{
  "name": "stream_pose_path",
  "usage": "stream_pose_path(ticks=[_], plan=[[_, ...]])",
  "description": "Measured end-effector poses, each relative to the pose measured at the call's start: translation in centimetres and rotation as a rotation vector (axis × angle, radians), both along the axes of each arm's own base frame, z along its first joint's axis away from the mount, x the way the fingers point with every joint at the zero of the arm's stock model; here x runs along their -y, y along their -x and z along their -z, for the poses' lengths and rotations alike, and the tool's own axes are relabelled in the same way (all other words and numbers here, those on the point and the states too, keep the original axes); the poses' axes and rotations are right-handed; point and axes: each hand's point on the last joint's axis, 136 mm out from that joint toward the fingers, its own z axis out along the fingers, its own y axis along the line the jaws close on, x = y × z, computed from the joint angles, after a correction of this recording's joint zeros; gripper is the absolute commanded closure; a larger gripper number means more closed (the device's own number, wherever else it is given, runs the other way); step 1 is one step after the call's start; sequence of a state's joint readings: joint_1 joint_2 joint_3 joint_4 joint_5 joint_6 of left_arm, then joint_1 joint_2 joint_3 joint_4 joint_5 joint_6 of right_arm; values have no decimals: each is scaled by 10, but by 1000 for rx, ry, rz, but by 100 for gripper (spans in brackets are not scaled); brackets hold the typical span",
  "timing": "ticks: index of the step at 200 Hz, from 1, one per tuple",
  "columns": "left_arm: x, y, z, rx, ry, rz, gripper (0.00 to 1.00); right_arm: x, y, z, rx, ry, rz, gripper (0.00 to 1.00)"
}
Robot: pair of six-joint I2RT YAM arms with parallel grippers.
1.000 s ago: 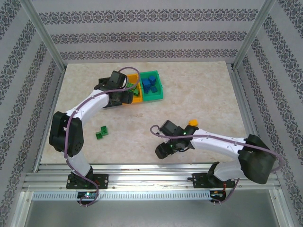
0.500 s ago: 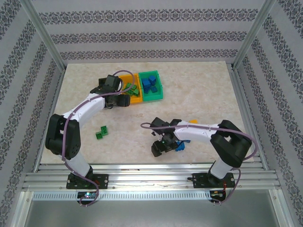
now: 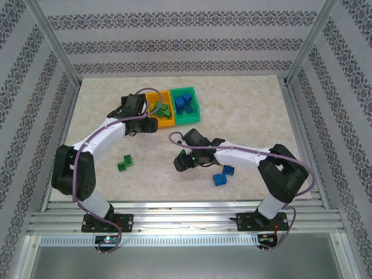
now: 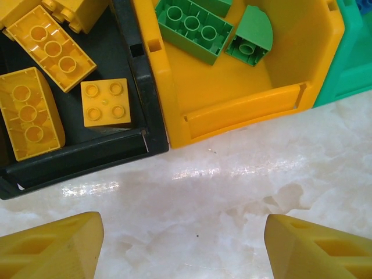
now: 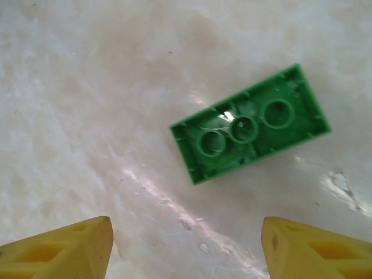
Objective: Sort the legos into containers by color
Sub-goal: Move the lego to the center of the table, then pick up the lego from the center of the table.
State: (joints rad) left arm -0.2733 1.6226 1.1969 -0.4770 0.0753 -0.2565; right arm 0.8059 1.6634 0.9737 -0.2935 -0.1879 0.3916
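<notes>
The containers stand in a row at the back: a black bin (image 4: 70,157) with several yellow legos (image 4: 104,103), a yellow-orange bin (image 4: 232,110) (image 3: 157,119) with green legos (image 4: 195,26), and a green bin (image 3: 187,107) with blue legos (image 3: 183,102). My left gripper (image 4: 186,250) (image 3: 142,124) is open and empty over bare table just in front of the black and yellow-orange bins. My right gripper (image 5: 186,244) (image 3: 181,163) is open and empty at mid-table. A green brick (image 5: 250,131) lies hollow side up just ahead of its fingertips.
Two green bricks (image 3: 125,163) lie on the table left of centre. Three blue bricks (image 3: 223,175) lie near the right arm's forearm. Metal frame posts and patterned walls enclose the marble-look table (image 3: 250,110).
My right gripper has swung left and away from the front edge to mid-table, uncovering three blue bricks. My left gripper has drawn back a little from the bins.
</notes>
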Motion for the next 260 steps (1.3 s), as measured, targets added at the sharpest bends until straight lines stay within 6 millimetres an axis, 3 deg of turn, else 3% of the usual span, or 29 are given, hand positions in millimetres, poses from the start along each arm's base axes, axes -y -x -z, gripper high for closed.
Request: stream_pose_path(ticks=[26,34,85,114,159,187,224,260], plan=[[2,0,0,-3,13,-1,27,4,-9,0,-8,-11,60,29],[2,0,0,-3,18,-1,27,3,-12,1,-15,-13,77,24],[3,1,-2,2,23,-1,27,-18,-34,24,-52,2,120,23],[-2,6,-5,11,20,-10,27,-29,-49,23,-33,7,129,25],[-8,8,-2,6,11,-23,27,-51,-68,20,40,55,89,39],[-11,11,4,-8,5,-30,27,-44,-62,31,35,114,71,46],[-22,19,18,-44,-4,-52,27,-38,-63,34,63,149,62,72],[-33,29,28,-73,-3,-84,27,-37,-65,32,65,135,54,78]])
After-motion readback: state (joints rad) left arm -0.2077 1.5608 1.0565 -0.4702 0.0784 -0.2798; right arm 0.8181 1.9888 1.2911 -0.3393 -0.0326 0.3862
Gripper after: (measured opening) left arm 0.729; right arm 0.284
